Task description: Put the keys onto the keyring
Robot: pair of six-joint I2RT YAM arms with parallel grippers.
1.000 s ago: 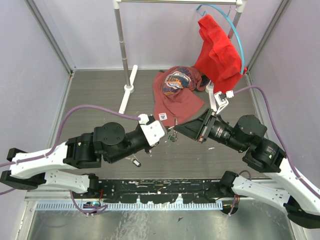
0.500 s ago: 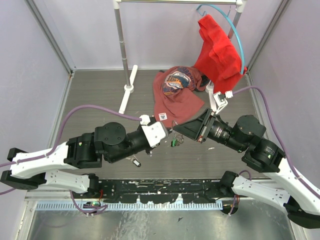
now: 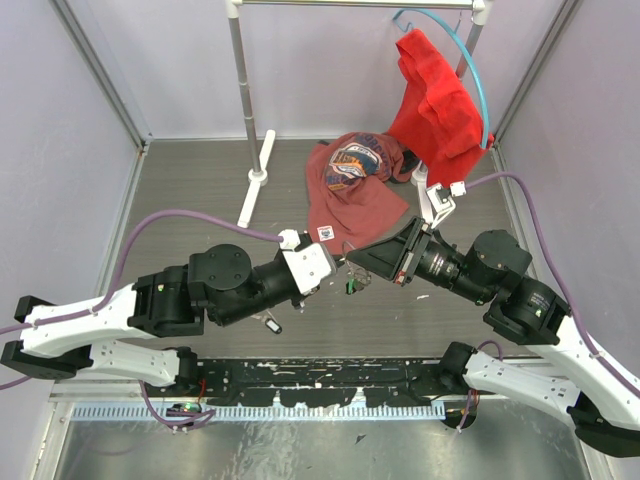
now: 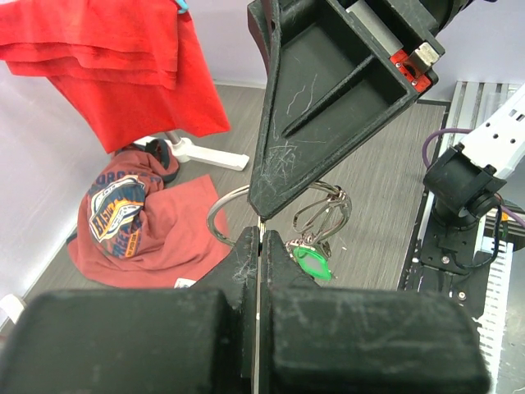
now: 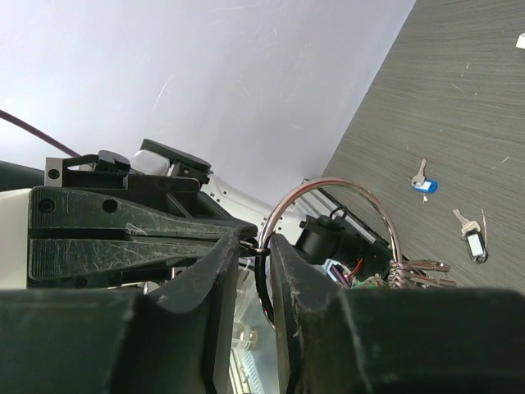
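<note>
My two grippers meet tip to tip above the table's middle. My right gripper (image 3: 353, 262) (image 5: 255, 243) is partly open around the keyring (image 5: 344, 187), a silver wire ring bearing a green tag (image 4: 312, 263) and a few dangling keys (image 4: 325, 212). The keyring also shows in the top view (image 3: 350, 284). My left gripper (image 3: 336, 268) (image 4: 259, 238) is shut on a thin silver key seen edge-on, its tip touching the ring at the right gripper's fingers. A key with a black-and-white tag (image 3: 271, 325) (image 5: 474, 245) and a blue-tagged key (image 5: 424, 185) lie on the table.
A red printed T-shirt (image 3: 355, 190) lies crumpled behind the grippers. A red cloth (image 3: 435, 100) hangs from a blue hanger at the back right. A white-footed rack post (image 3: 255, 175) stands at the back left. Walls close in on both sides.
Both grippers and the keyring have hardly moved. Both grips are unchanged.
</note>
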